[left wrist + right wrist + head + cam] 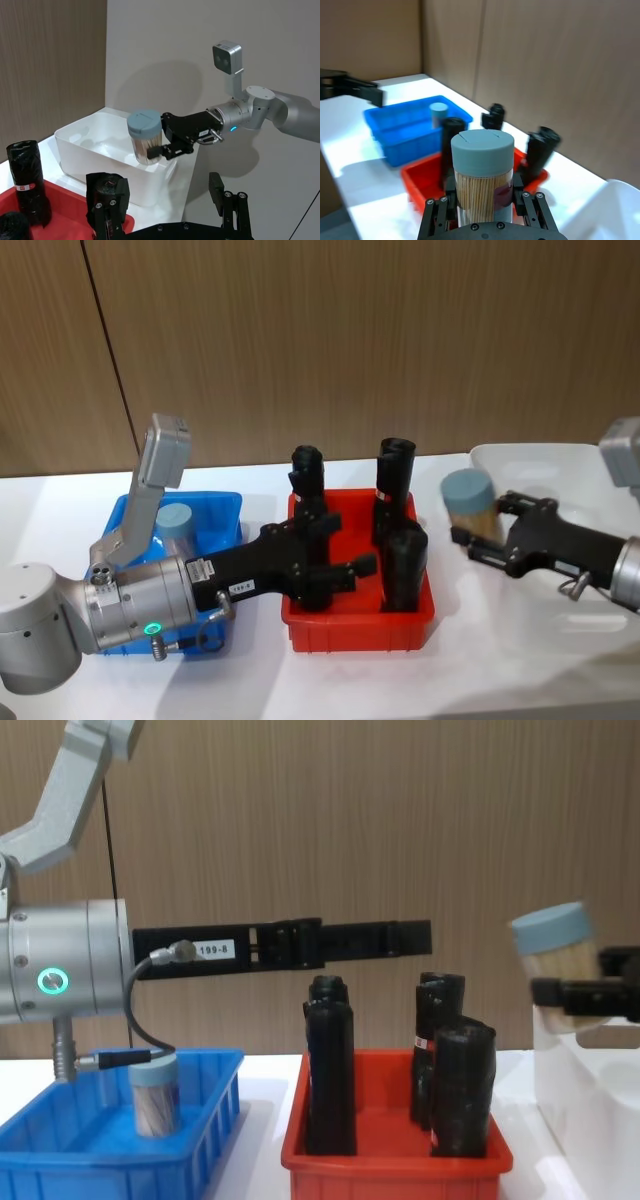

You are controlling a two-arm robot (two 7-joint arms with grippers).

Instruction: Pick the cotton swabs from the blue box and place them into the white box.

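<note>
My right gripper is shut on a tub of cotton swabs with a pale blue lid. It holds the tub upright in the air at the near left edge of the white box. The left wrist view shows this held tub over the white box's rim. A second tub of cotton swabs stands in the blue box on the left. My left gripper hangs open and empty above the red bin, between the two boxes.
The red bin stands in the middle with several tall black wrapped rolls upright in it. A wooden wall runs behind the white table.
</note>
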